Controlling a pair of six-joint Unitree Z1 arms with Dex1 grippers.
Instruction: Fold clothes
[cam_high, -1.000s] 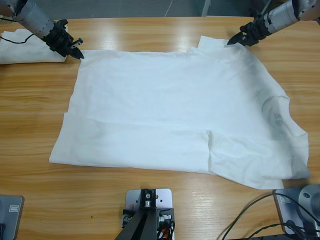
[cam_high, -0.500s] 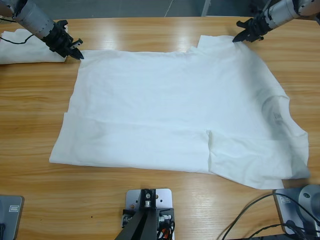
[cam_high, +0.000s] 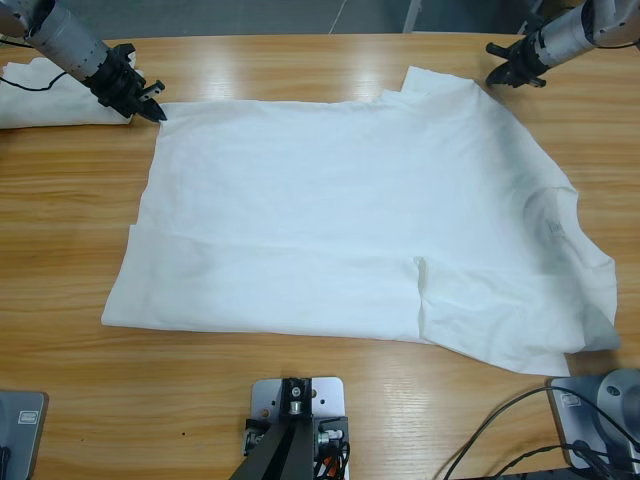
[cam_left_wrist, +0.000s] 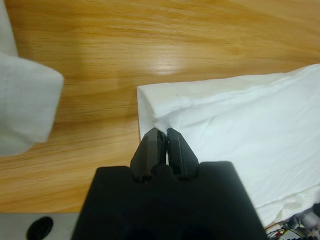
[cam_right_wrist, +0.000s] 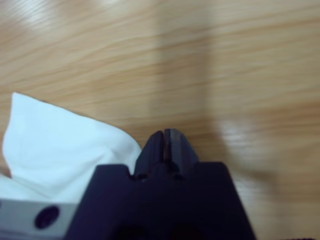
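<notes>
**Observer A:** Where was the T-shirt (cam_high: 350, 220) at that moment?

**Observer B:** It lay spread flat across the middle of the tabletop (cam_high: 300, 60), one layer deep over most of its area, with one sleeve at the far edge and the other at the near edge. A second white garment (cam_high: 45, 95) sat bunched at the far left corner, just beside the shirt but not on it. I judged it had been set aside there to keep the working area free.

**Observer A:** State of the left end effector (cam_high: 150, 105)?

**Observer B:** Its jaws were pressed together. In the left wrist view the left end effector's tips (cam_left_wrist: 165, 135) sat on the shirt's corner (cam_left_wrist: 150, 102), where the cloth puckered. I could not confirm whether cloth was pinched between them or whether they only rested on it. The position at a corner suited a fold: a corner gives control of a whole edge.

**Observer A:** And the right end effector (cam_high: 515, 72)?

**Observer B:** Closed as well, and holding nothing. In the right wrist view its tips (cam_right_wrist: 165, 137) hung over bare wood, with the tip of the far sleeve (cam_right_wrist: 65, 145) just beside them, not between them. In the high view it stood close to that sleeve (cam_high: 435, 85) but apart from it.

**Observer A:** Progress?

**Observer B:** The near side had already been folded in, in my judgement. The shirt was laid out for the next fold. The right side would need to open and take the sleeve edge first.
</notes>
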